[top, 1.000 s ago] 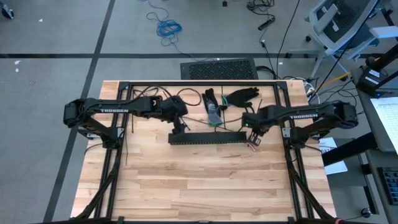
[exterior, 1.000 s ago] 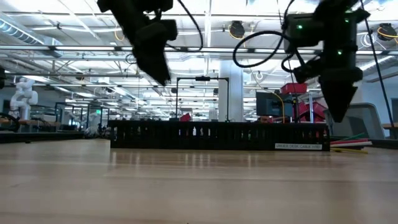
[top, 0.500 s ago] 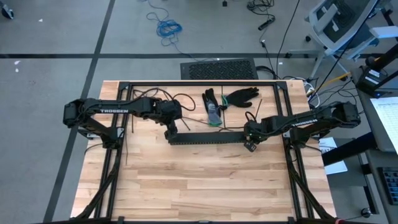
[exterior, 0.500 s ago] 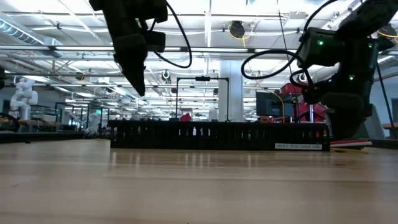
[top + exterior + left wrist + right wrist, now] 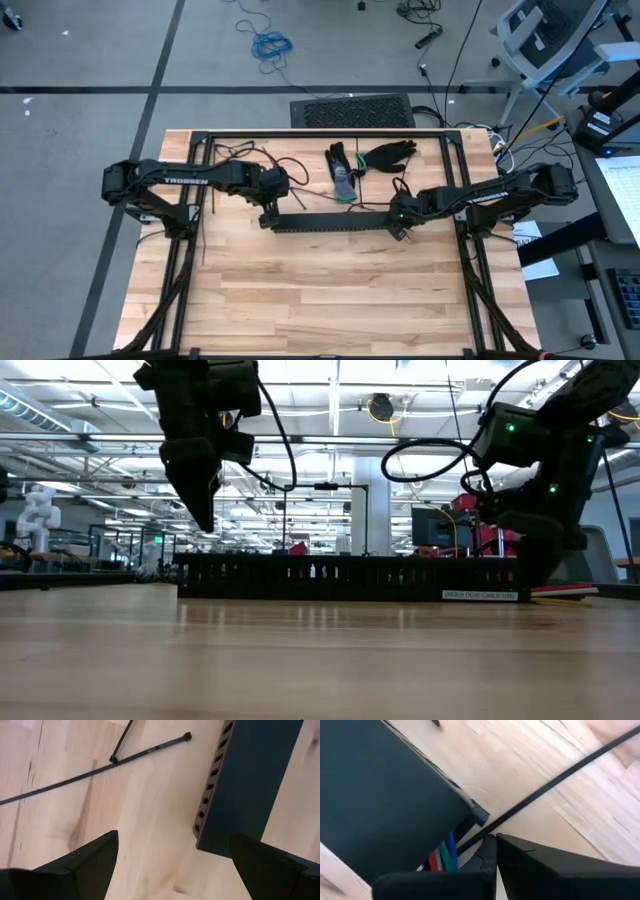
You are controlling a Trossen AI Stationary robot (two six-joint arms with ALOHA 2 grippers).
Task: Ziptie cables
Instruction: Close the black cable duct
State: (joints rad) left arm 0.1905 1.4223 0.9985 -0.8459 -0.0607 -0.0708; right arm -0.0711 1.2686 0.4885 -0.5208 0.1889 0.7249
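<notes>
From above I see my left hand [image 5: 266,212] at the left end of the black slotted rail [image 5: 330,223] and my right hand [image 5: 397,226] at its right end, both over the wooden surface [image 5: 330,290]. Only the left wrist view shows its fingers [image 5: 80,865] spread wide, with 2 zipties [image 5: 100,767] lying beyond. Only the right wrist view shows the cables [image 5: 445,857], red, green and blue, beside the rail's end, with the right hand pinched closed just beside them, holding nothing I can make out.
</notes>
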